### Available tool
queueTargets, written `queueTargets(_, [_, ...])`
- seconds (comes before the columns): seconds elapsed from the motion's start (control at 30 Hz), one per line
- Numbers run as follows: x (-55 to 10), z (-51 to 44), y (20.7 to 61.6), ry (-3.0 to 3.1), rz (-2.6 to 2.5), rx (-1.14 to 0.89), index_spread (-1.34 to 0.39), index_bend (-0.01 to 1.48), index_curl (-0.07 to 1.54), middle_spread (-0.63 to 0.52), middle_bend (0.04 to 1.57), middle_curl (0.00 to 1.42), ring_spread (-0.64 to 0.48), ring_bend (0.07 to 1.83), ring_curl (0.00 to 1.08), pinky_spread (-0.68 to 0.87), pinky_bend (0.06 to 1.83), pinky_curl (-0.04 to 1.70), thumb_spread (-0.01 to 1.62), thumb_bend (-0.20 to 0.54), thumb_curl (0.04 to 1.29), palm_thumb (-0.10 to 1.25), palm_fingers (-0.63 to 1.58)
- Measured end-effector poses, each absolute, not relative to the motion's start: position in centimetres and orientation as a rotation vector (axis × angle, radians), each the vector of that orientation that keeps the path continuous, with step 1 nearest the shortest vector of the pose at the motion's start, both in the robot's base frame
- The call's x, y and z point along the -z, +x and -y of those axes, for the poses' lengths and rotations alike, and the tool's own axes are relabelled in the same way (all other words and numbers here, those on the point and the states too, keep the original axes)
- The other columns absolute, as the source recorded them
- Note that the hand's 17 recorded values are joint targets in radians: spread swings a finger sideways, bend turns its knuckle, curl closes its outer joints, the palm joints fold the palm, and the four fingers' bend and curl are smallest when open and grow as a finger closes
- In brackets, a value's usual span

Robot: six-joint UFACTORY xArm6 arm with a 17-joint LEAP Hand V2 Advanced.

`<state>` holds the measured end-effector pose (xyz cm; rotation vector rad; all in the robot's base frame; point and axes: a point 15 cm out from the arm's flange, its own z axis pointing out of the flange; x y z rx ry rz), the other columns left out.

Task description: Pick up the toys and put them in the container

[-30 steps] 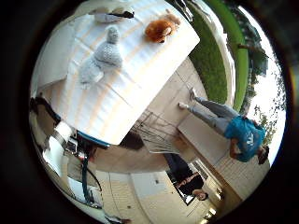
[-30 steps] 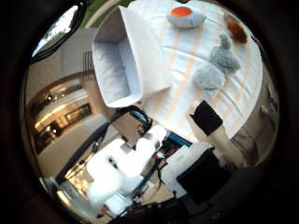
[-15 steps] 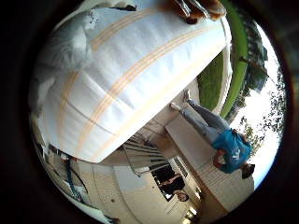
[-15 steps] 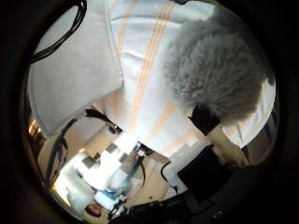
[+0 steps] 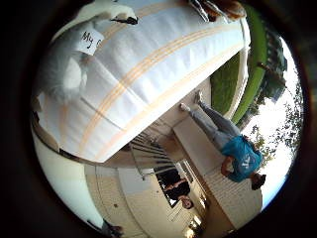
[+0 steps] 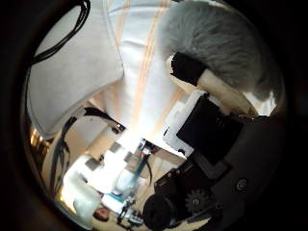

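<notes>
A grey fluffy plush toy (image 6: 216,41) lies on the white, orange-striped tablecloth (image 5: 163,69), close under my palm; it carries a white paper tag (image 5: 91,40). My right hand (image 6: 216,144) hovers just over it. The thumb (image 6: 192,70) reaches out straight, its black tip against the fur. One finger (image 5: 111,12) stretches past the toy's far side. Nothing is gripped. An orange plush toy (image 5: 225,7) lies further along the table. The white fabric container (image 6: 72,67) stands on the cloth beside the grey toy.
The table's edge (image 5: 148,124) runs close by, with paved ground and metal chair frames (image 5: 148,156) below it. Grass (image 5: 228,82) lies beyond the table's far end.
The palm has dropped closer to the grey toy, which now looms larger. The thumb has swung in until its tip touches the fur.
</notes>
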<state>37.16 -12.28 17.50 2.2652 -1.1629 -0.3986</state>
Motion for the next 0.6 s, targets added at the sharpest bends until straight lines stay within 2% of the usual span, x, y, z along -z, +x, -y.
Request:
queueTargets(0.07, [-18.2, 12.3, 37.2, 2.271, 1.179, 0.386, -0.57, 0.26, 0.26, -0.20, 0.94, 0.74, 0.00, 1.17, 0.70, 0.33, 1.06, 0.36, 1.08, 0.015, 0.48, 0.97, 1.15])
queueTargets(0.17, [-20.7, 12.4, 36.3, 2.263, 1.208, 0.367, -0.66, 0.38, 0.30, -0.22, 0.99, 0.81, -0.03, 1.22, 0.74, 0.30, 1.25, 0.46, 1.10, 0.019, 0.52, 1.02, 1.10])
queueTargets(0.43, [-31.6, 10.1, 31.1, 2.268, 1.285, 0.313, -0.82, 0.58, 0.43, -0.24, 1.09, 0.95, -0.08, 1.34, 0.82, 0.21, 1.44, 0.62, 1.14, -0.013, 0.60, 1.00, 0.94])
queueTargets(0.57, [-38.0, 4.4, 31.9, 2.465, 1.313, 0.194, -0.87, 0.65, 0.51, -0.25, 1.14, 1.00, -0.10, 1.38, 0.84, 0.18, 1.50, 0.67, 1.15, -0.013, 0.63, 0.98, 0.90])
queueTargets(0.6, [-42.0, 1.5, 32.7, 2.568, 1.334, 0.122, -0.88, 0.67, 0.54, -0.25, 1.15, 1.01, -0.10, 1.39, 0.84, 0.18, 1.51, 0.69, 1.15, -0.011, 0.64, 0.99, 0.88])
